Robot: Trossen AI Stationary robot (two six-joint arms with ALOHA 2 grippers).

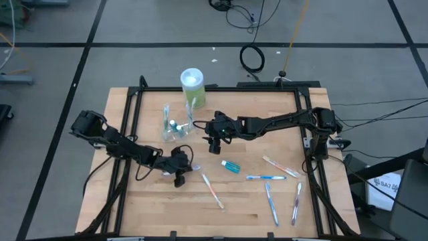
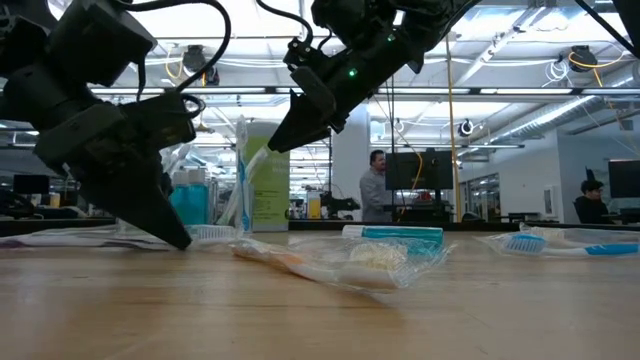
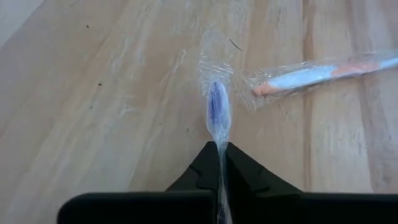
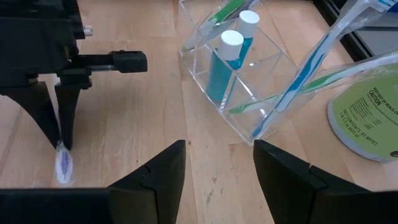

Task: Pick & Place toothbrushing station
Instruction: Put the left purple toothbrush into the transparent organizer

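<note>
L gripper (image 3: pixel 222 163) clamped on wrapped toothbrush (image 3: pixel 217 112) mid-bench; R gripper (image 4: pixel 217 163) part open, empty, by clear cup (image 4: pixel 239 74).

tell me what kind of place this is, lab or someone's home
Most likely a robotics lab or open workshop, not a home. The wooden table stands on a grey floor with loose cables; behind it the low view shows strip-lit ceilings, monitors and a person at a workstation.
</note>
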